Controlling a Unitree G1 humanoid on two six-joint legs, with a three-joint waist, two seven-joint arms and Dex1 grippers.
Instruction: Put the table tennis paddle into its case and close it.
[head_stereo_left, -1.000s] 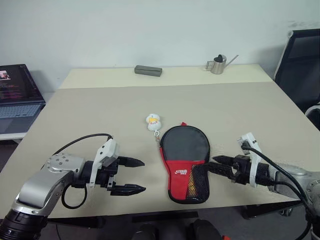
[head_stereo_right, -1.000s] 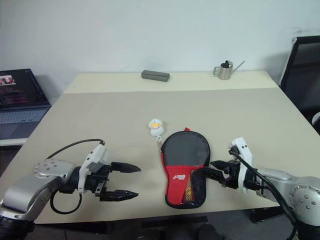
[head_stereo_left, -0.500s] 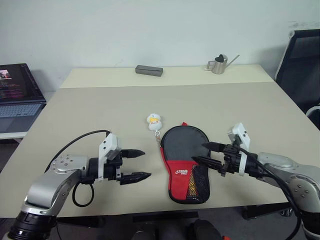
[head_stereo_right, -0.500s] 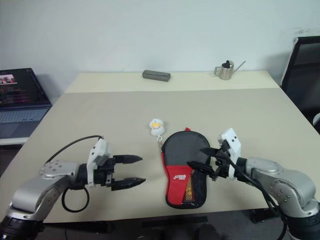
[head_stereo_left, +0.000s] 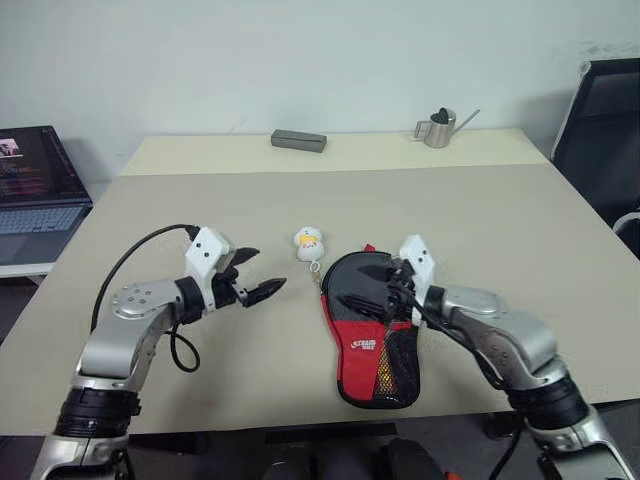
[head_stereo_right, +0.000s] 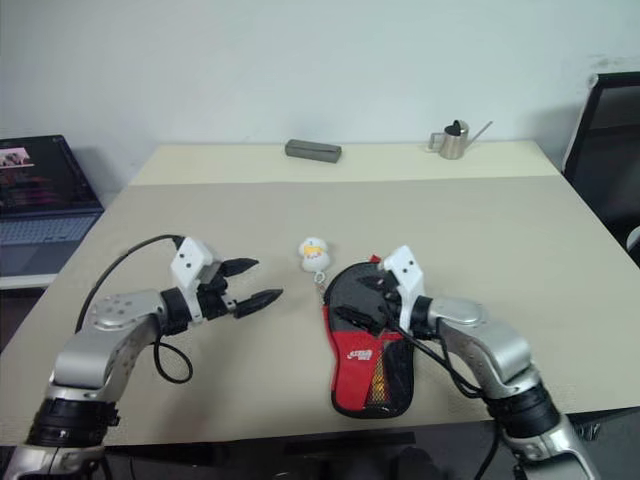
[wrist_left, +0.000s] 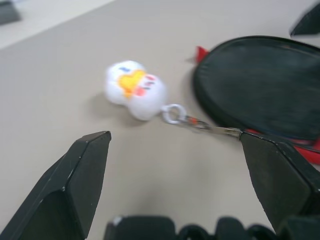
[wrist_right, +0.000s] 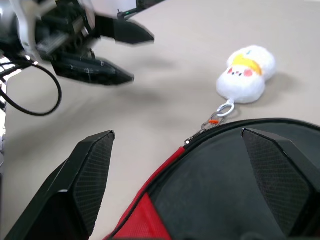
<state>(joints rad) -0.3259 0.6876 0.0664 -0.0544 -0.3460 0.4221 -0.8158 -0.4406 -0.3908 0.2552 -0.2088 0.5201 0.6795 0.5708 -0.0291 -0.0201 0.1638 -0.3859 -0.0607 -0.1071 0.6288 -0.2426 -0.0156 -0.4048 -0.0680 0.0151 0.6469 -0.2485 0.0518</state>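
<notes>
Both tools, left (head_stereo_left: 258, 281) and right (head_stereo_right: 362, 297), stood open, empty. Case (head_stereo_left: 373, 325) looked soft, floppy; best pinched at zipper edge near charm (head_stereo_left: 308, 243).

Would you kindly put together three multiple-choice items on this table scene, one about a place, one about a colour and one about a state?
1. Where does the charm lie?
A. on the table beside the case's round end
B. on the laptop
C. inside the mesh pocket

2. What colour is the case's lower half?
A. blue
B. red
C. green

3. How stands the left gripper?
A. shut on the charm
B. shut on nothing
C. open, holding nothing

Answers: 1 A, it sits on the tabletop by the rounded black end; 2 B, the lower panel is red; 3 C, its fingers stand apart over bare table.
</notes>
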